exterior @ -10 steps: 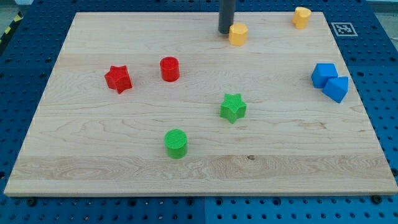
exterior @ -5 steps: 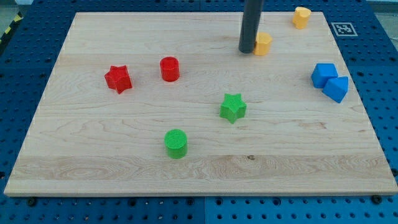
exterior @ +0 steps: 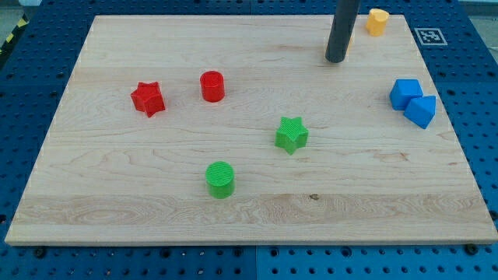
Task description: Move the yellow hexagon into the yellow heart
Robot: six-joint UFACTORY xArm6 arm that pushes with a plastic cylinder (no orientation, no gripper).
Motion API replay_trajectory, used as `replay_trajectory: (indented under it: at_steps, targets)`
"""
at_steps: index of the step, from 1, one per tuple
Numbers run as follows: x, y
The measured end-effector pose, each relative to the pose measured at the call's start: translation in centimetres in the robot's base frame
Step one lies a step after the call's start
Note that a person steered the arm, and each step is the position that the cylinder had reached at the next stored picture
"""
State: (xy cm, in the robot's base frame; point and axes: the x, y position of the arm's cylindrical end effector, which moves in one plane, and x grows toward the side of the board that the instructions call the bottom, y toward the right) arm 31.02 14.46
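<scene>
No claw on this rig, so nothing to open or close: only a straight dark rod, my tip resting on the pale wooden board near the view's top edge, right of centre. The yellow hexagon block is not plainly visible. Judged to sit tucked behind the rod's shaft, on the side facing the goal, which is where a pushed block would ride. The yellow heart block stands at the view's top right, near the rod but apart from it, up and to the right of my tip. The tip sits lower left of the heart, likely so that a push runs straight toward it. Task judged nearly done but contact not confirmed. Bystanders are well off the line: red star block and red cylinder at the view's left, green star and green cylinder mid-board, two blue blocks touching at the right edge.
</scene>
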Motion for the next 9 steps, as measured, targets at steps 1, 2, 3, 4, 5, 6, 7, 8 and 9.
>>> replay_trajectory:
  at_steps: [1,2,3,4,5,6,7,8,9]
  targets:
    - [-2.3,0.0]
    - [-4.0,0.2]
    - [-4.0,-0.8]
    - [-6.0,-2.4]
    - [-5.8,-0.3]
    - [-4.9,0.4]
    - [-4.9,0.5]
    - [-4.9,1.0]
    - [-5.0,2.9]
